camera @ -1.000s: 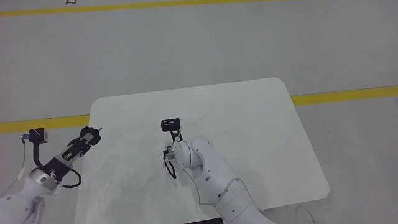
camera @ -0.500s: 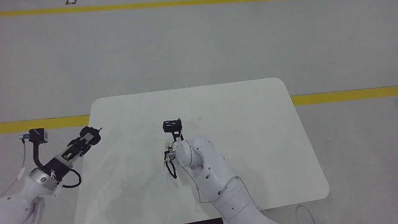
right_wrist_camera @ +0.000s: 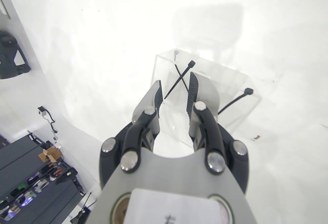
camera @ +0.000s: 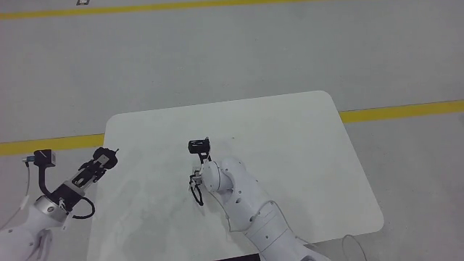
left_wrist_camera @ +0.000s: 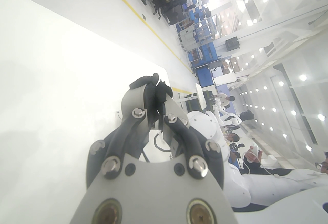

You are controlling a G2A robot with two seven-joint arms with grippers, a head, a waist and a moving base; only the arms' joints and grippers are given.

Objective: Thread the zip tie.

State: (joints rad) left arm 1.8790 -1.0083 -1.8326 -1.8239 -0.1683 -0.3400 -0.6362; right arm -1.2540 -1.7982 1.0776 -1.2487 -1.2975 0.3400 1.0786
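Threading has not begun: black plastic zip ties (right_wrist_camera: 185, 71) lie unthreaded in a clear plastic box (right_wrist_camera: 160, 68) beneath the right gripper (right_wrist_camera: 175, 79), jaws spread. The left gripper (left_wrist_camera: 156, 85), at the white table's (camera: 290, 130) nine o'clock edge, has its jaws pressed together.

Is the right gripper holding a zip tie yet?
No, the right gripper is spread open above the clear box, and the zip ties lie loose inside it.

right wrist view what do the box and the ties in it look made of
The box looks like clear glossy plastic, perhaps acrylic: the table shows through its walls and its edges catch light. The zip ties look like matte black plastic, probably nylon: thin strips with blocky heads.
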